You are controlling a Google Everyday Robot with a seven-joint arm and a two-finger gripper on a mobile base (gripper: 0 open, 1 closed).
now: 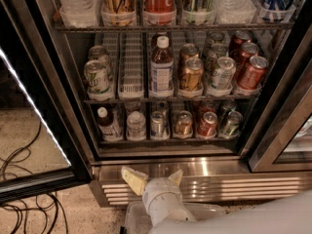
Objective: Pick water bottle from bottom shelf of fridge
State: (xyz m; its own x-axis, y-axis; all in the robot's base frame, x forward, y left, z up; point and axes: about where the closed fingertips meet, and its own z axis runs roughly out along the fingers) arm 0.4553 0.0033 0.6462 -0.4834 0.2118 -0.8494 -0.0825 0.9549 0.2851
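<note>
Presently the fridge (204,167) stands open. Its bottom shelf (170,141) carries the water bottle (136,126) in the second lane from the left, upright with its cap up and long axis vertical. Its label is unreadable. The gripper (155,178) sits before the base grille (243,186), fingers spread wide and empty.
</note>
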